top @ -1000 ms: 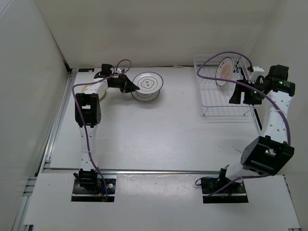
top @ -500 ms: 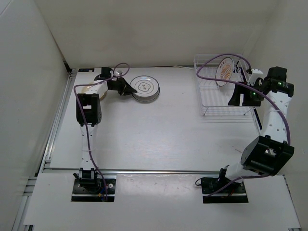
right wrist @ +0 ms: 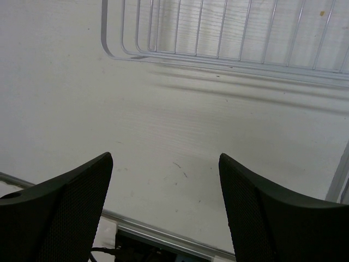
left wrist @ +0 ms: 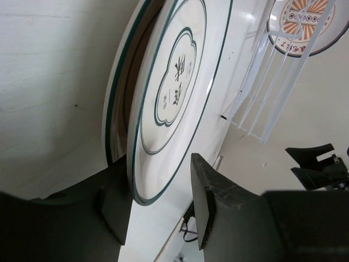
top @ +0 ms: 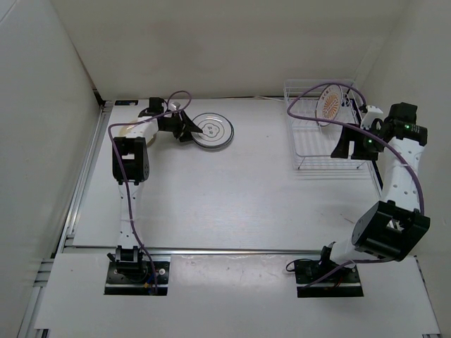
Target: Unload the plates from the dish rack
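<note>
At far left, ringed plate (top: 215, 129) now lies flat, left claw (left wrist: 158, 188) open at its edge; right claw (right wrist: 163, 180) gapes empty.

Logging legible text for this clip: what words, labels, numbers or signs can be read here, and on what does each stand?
On the ringed plate, centre medallion: a dark brush-style character with smaller marks beside it; tilted and too blurred to read.
On the sunburst plate: a band of small marks around the orange centre; too small to read.
No other text shows in any view.
</note>
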You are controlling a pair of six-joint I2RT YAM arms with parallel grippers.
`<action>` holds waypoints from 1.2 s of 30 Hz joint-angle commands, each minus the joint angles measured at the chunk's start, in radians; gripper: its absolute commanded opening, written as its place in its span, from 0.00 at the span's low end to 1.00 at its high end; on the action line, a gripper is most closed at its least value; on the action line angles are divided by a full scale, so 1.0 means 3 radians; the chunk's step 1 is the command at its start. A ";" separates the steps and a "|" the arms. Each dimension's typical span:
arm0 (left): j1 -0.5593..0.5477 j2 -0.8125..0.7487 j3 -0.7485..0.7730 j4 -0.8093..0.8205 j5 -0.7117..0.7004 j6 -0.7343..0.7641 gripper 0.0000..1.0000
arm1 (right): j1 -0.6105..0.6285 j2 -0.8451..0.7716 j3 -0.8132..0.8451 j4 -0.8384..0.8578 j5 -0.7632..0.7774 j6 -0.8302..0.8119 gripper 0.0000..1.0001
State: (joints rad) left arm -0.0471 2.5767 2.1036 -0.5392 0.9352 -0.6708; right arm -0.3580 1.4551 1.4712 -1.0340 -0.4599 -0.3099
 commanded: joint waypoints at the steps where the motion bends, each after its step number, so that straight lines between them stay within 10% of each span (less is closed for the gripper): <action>1: 0.0004 -0.0223 0.0075 -0.0059 -0.0039 0.0145 0.55 | -0.0008 -0.0110 -0.0010 0.0138 -0.0144 0.0066 0.82; 36: -0.0298 -0.0597 0.0673 -0.0856 -0.2181 0.1142 0.70 | -0.0008 -0.0479 -0.0706 0.0496 -0.0441 0.0261 0.82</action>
State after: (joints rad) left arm -0.1192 2.5084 2.2677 -0.7681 0.3859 -0.3798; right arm -0.3580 1.3411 1.2644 -0.9272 -0.5545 -0.2409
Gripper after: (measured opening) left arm 0.701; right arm 0.819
